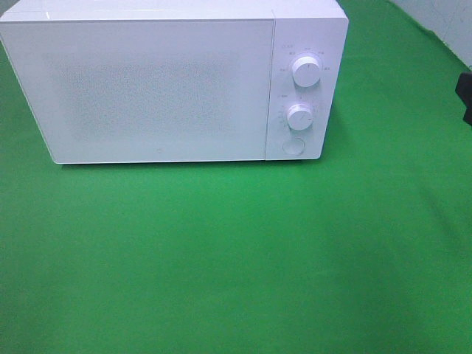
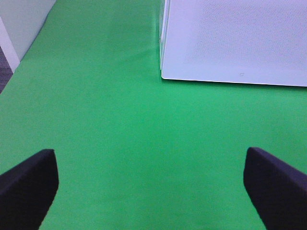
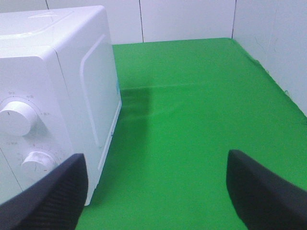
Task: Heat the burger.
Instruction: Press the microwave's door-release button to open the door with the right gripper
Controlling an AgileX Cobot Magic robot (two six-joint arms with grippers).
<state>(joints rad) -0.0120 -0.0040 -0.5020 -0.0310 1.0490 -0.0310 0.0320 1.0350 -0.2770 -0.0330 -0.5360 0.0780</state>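
The green-covered table (image 1: 236,265) carries one white microwave (image 1: 158,88), standing at about eleven o'clock, its door shut and facing six o'clock.

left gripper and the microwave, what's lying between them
Only bare green cloth lies between the open left gripper and the microwave. The left wrist view shows this stretch.

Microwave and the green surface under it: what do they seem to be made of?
Microwave: smooth white casing, probably plastic or painted metal, with a slight sheen. Its door looks like a glossy panel over a fine dotted mesh. Green surface: matte cloth, possibly felt-like, showing soft creases and no glare.
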